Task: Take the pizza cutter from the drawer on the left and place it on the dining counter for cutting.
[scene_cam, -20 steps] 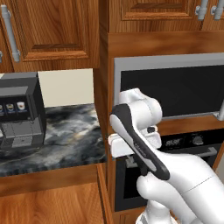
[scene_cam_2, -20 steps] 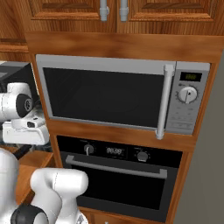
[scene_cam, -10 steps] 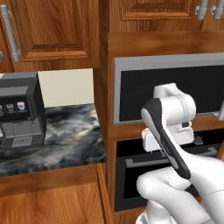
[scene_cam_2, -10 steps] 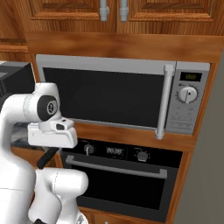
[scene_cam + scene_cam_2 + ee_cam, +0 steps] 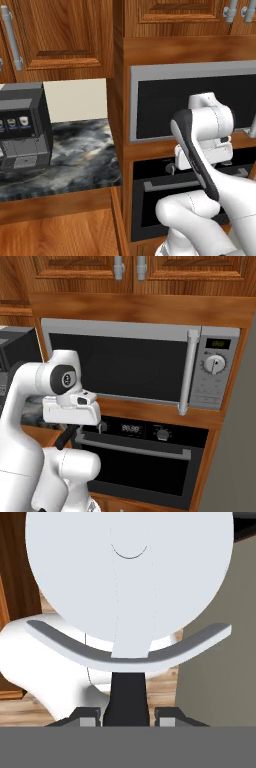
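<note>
I am on the carrying step. The drawer part looks done, because the pizza cutter [image 5: 129, 587], a big round pale grey blade with a curved grey guard and a short black handle, is in the robot's hand. In the hand view the blade takes up the top and middle of the frame. The black handle runs down to the bottom middle, right between the two small dark fingertips [image 5: 88, 717]. The gripper [image 5: 129, 714] is closed tight on that handle, with the blade sticking out away from the hand.

In the right base view the white hand sits in the left middle of the frame. It is in front of the silver microwave with the dark door [image 5: 125, 363], and above the black wall oven with the silver bar handle [image 5: 145, 466]. In the left base view the arm is at the right of the frame. The black and grey coffee machine [image 5: 22, 125] stands at the left on the grey marbled counter [image 5: 85, 160]. That is the wrong counter for this job.

Next, I think I have to turn the robot away from this wall of brown wooden cupboards and find the dining counter. Then I lower the cutter until it lies flat on the dark stone, and only then open the fingers. I must swing gently so the thin handle does not slip.
</note>
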Tool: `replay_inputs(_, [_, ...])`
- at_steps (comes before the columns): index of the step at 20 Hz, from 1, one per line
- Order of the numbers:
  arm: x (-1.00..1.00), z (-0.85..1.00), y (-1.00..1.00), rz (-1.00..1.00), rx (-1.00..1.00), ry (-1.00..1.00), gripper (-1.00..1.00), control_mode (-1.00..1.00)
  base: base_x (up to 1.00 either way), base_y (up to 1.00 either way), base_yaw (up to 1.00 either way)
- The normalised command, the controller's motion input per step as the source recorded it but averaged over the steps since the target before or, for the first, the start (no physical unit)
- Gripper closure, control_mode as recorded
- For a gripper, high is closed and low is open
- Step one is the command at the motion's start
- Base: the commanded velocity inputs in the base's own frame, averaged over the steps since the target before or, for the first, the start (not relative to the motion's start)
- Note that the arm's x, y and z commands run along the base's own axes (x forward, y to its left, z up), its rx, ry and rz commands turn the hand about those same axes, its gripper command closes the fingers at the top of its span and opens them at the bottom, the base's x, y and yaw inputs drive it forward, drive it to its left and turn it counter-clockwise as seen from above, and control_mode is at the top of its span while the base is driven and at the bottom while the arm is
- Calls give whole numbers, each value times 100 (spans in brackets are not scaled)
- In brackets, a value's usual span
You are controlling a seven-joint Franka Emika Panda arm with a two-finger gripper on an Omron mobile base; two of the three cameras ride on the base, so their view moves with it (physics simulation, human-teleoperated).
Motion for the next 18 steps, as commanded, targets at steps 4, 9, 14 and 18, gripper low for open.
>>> replay_inputs(4, [2,0,0,-1,0,0,100,-100,0,0,0])
replay_inputs(9, [0,0,-6,-16,0,0,100,-100,0,0,0])
replay_inputs(14, [0,0,-5,-16,0,0,100,-100,0,0,0])
replay_inputs(18, [0,0,0,0,0,0,100,-100,0,0,0])
